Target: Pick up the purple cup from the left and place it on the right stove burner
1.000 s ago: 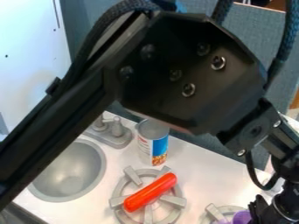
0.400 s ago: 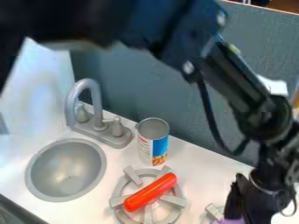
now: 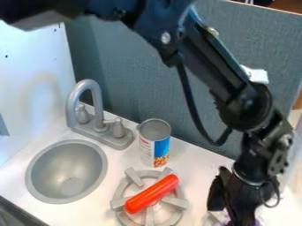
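Observation:
The black gripper point(image 3: 233, 204) hangs low at the bottom right, over the right-hand burner, whose grey edge point(image 3: 212, 219) peeks out beside it. Bits of a purple thing point(image 3: 257, 222) show right at the gripper, mostly hidden behind it; whether the two touch cannot be told. To the left, a red-orange sausage-shaped toy point(image 3: 152, 193) lies at a slant across the other grey burner point(image 3: 149, 216). An open-topped can point(image 3: 154, 143) with a white and blue label stands upright behind that burner.
At the left is a round grey sink point(image 3: 66, 172) with a curved faucet point(image 3: 85, 92) behind it. A grey panel point(image 3: 130, 79) runs along the back and a white panel point(image 3: 29, 79) rises at the left.
The arm has pulled away from in front of the sink and faucet, uncovering them. Its gripper has shifted left at the lower right and now covers most of the purple thing.

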You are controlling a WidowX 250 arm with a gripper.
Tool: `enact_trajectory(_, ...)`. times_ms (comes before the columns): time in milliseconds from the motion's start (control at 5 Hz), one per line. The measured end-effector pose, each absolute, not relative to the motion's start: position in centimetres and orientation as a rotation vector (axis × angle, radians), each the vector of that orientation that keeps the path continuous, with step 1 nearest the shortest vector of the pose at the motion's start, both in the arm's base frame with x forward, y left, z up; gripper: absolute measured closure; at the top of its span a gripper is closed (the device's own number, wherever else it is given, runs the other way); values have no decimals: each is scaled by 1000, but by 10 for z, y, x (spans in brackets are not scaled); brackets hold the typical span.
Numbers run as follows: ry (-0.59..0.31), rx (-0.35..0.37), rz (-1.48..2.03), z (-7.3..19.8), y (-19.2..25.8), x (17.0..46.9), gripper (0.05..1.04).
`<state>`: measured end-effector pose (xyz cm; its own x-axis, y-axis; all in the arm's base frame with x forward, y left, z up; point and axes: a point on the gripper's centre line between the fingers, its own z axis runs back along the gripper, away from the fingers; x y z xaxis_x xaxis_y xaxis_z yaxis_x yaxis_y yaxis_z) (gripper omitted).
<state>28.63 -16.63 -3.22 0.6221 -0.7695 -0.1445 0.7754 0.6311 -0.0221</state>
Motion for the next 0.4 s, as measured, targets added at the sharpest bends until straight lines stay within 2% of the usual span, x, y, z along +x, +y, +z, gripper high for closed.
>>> enact_trajectory(200,198,138,-772,-34,-133,285,73)
enact_trajectory(400,237,155,-687,-37,-101,279,73)
